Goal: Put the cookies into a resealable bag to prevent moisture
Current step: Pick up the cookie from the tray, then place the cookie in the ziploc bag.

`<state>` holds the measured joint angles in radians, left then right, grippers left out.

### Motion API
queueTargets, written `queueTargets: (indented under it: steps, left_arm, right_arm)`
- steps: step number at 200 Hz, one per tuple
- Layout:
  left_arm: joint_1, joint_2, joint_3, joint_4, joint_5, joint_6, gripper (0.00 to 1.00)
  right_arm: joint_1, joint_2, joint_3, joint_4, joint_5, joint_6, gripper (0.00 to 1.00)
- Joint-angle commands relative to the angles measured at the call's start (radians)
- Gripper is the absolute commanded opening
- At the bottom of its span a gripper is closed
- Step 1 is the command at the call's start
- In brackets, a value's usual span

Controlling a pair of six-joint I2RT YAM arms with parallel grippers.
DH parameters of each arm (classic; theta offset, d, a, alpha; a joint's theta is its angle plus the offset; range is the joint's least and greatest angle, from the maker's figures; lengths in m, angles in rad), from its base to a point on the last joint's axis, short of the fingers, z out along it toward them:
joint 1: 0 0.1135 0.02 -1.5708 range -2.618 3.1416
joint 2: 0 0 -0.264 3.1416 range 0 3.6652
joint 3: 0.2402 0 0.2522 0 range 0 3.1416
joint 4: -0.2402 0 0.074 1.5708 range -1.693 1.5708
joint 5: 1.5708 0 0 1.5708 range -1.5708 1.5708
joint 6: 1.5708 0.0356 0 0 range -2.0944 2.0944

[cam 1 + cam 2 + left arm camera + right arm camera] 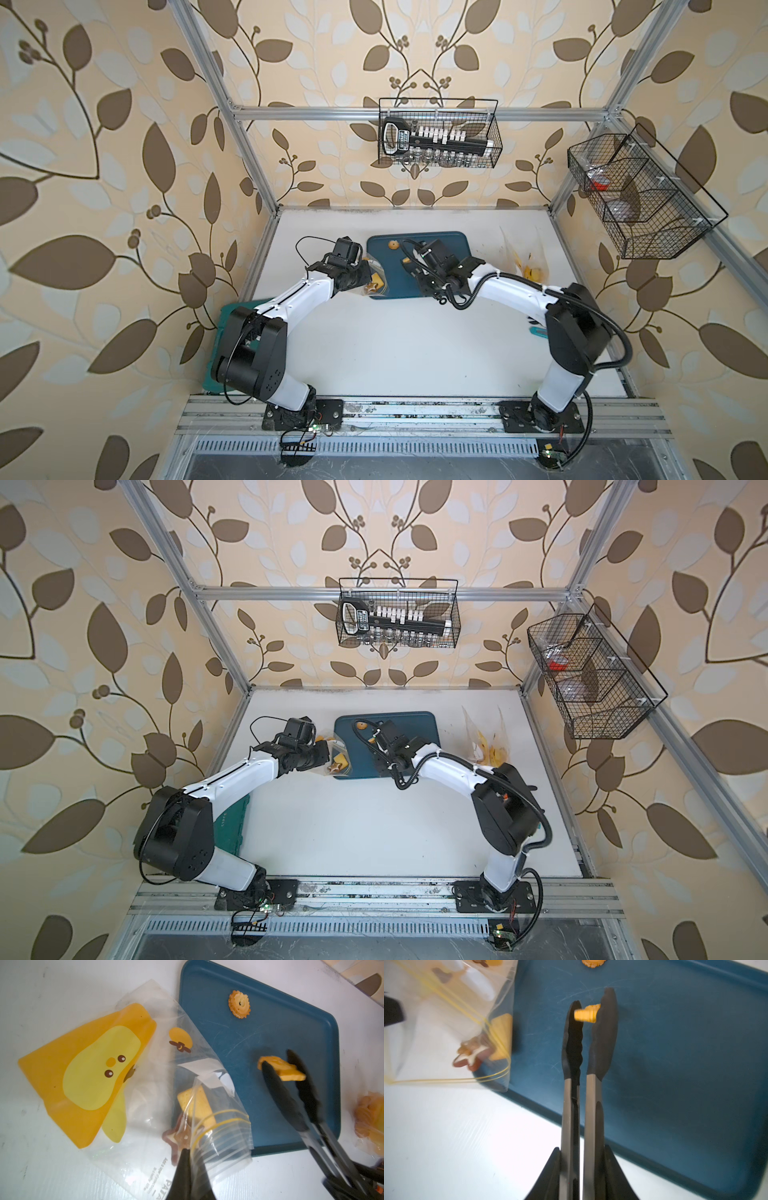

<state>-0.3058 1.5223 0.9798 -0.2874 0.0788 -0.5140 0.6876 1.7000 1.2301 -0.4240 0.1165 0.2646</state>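
Left hand (191, 1160) clamped on bag (149, 1093) rim, holding mouth agape for loading | right hand (581, 1147) clamped on tongs (591, 1053), which nip one cookie (586, 1014) over tray (675, 1053).

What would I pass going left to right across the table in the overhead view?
In a top view: green board → star cookie in the held bag → flower cookie → pinched cookie in the tongs → second bag.

Blue tray (401, 282) and hanging wire basket (492, 124)
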Motion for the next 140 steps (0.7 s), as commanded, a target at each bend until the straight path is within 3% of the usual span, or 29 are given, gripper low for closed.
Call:
queueTargets:
  steps: [1, 31, 55, 140]
  left_arm:
    - [0.008, 0.036, 0.076, 0.009, 0.036, -0.038, 0.0]
    - [0.008, 0.095, 0.159, -0.018, 0.047, -0.058, 0.0]
    - [0.008, 0.122, 0.184, -0.016, 0.071, -0.061, 0.0]
    - [0.007, 0.133, 0.171, 0.012, 0.14, -0.055, 0.0]
  right_arm:
    - [0.001, -0.118, -0.099, 0.08, -0.013, -0.008, 0.29]
    - [0.001, -0.25, -0.222, 0.138, -0.12, -0.027, 0.29]
    - [0.001, -0.261, -0.241, 0.149, -0.209, -0.047, 0.28]
    - [0.044, 0.032, -0.006, 0.165, -0.299, -0.085, 0.28]
